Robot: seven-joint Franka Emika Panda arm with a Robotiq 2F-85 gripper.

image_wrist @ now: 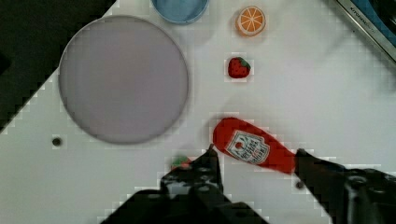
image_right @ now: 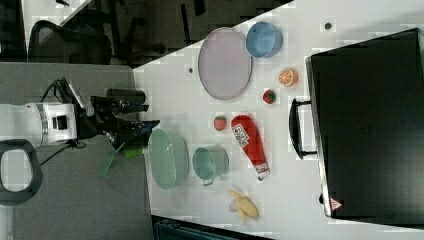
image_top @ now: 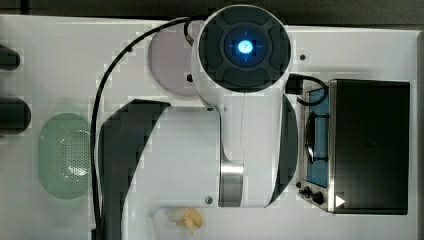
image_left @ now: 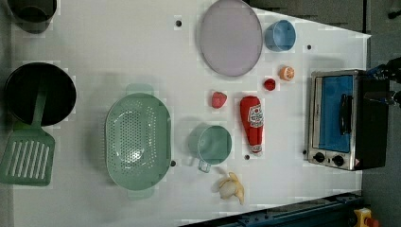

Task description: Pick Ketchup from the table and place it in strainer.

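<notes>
The Ketchup [image_left: 252, 124] is a red squeeze bottle with a white cap, lying flat on the white table [image_left: 118, 52] between a green cup [image_left: 210, 144] and the toaster oven [image_left: 338, 118]. In the right view the Ketchup [image_right: 250, 142] lies apart from the mint-green strainer [image_right: 169, 157]. The strainer [image_left: 137, 139] is an oval perforated basket with nothing in it, also seen as the strainer [image_top: 65, 155] at the top view's left. My gripper [image_wrist: 254, 150] hangs open above the Ketchup [image_wrist: 275, 158], one finger on each side of it. My gripper [image_right: 148, 115] stands well off the table.
A lilac plate [image_left: 230, 37], blue cup [image_left: 280, 35], orange slice [image_left: 286, 73] and two strawberries [image_left: 218, 99] [image_left: 269, 84] lie near the Ketchup. A banana [image_left: 231, 187] sits by the table edge. A black pot [image_left: 40, 92] and green spatula [image_left: 28, 156] lie beyond the strainer.
</notes>
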